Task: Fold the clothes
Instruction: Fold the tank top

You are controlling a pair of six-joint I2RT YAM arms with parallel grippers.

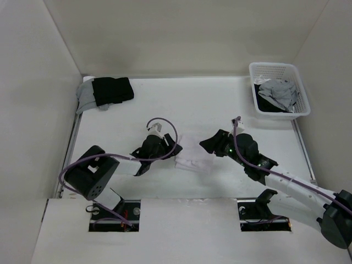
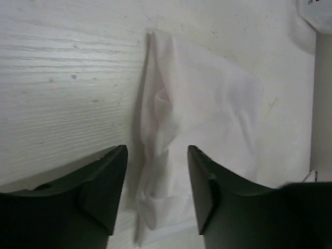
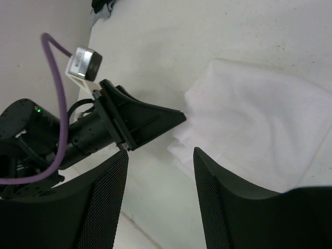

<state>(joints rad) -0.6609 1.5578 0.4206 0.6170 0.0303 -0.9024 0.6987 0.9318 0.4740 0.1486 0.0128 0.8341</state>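
Note:
The clothes [image 1: 192,154] are one white garment lying folded into a small flat pad in the middle of the table. My left gripper [image 1: 175,148] sits at its left edge, low over the table. In the left wrist view the gripper [image 2: 157,150] is open, and the garment's [image 2: 207,104] bunched edge lies loose between the jaws, touched by neither. My right gripper [image 1: 206,144] hovers at the garment's right side. In the right wrist view the gripper [image 3: 161,153] is open over bare table, the garment [image 3: 259,124] beside one jaw.
A white basket [image 1: 275,65] at the back right holds grey and black garments [image 1: 278,93]. At the back left a black garment [image 1: 113,91] lies on grey garments [image 1: 85,94]. Walls close the table's left, back and right. The left arm's fingers [image 3: 150,116] show in the right wrist view.

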